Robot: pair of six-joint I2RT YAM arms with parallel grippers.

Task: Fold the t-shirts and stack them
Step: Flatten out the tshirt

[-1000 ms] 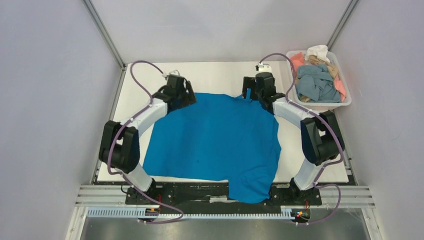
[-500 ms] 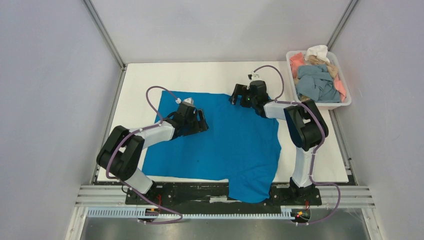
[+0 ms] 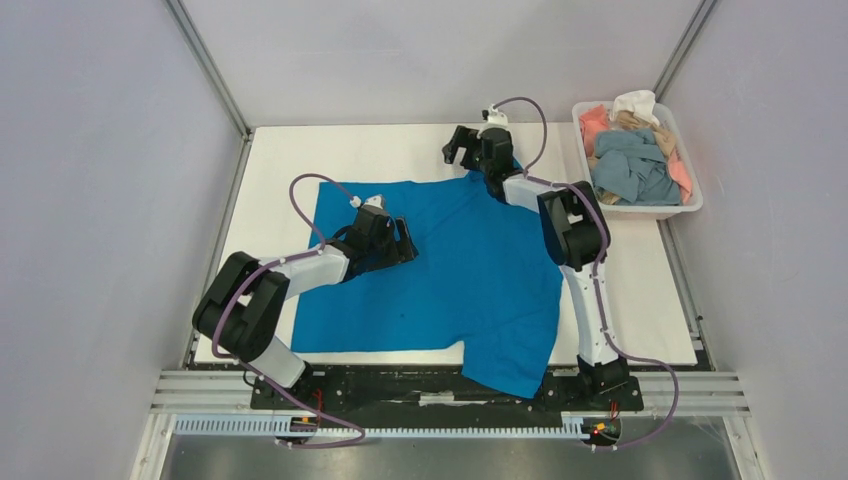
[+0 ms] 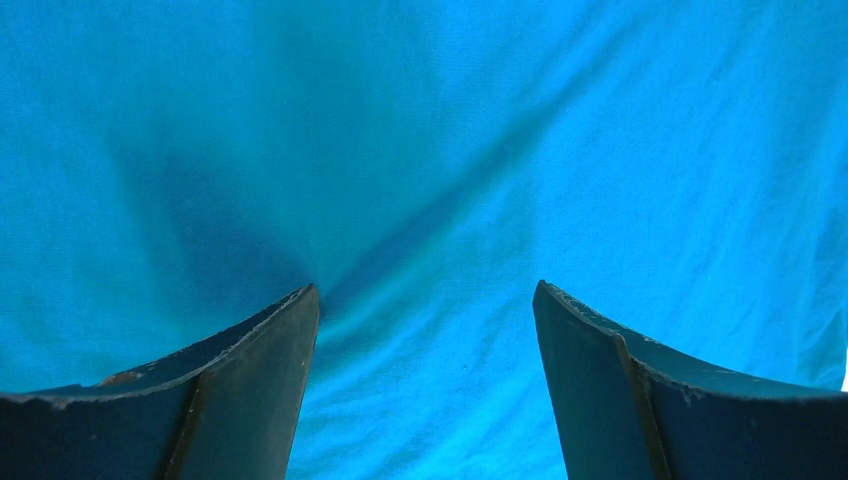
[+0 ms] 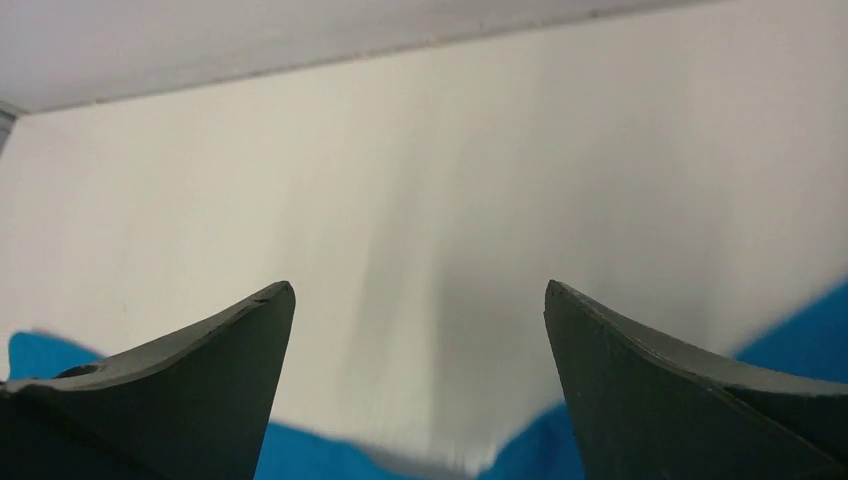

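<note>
A bright blue t-shirt (image 3: 450,270) lies spread flat on the white table (image 3: 290,160), with one corner hanging over the near edge. My left gripper (image 3: 402,247) is open and empty low over the shirt's left half. In the left wrist view its fingers (image 4: 425,290) frame only blue cloth (image 4: 450,140). My right gripper (image 3: 455,150) is open and empty just beyond the shirt's far edge. In the right wrist view (image 5: 418,285) it hangs over bare table, with the blue edge (image 5: 790,335) at the bottom. The other t-shirts lie bundled in the tray: grey-blue (image 3: 632,170), salmon pink (image 3: 596,120), tan (image 3: 640,124) and white (image 3: 636,102).
The white plastic tray (image 3: 690,205) stands at the far right of the table. Grey walls with metal corner posts close in the left, back and right sides. The metal rail (image 3: 440,385) holding the arm bases runs along the near edge.
Both grippers have stayed open. The left moved toward the shirt's middle and stopped. The right swung away past the far edge. The shirt now lies flatter.
</note>
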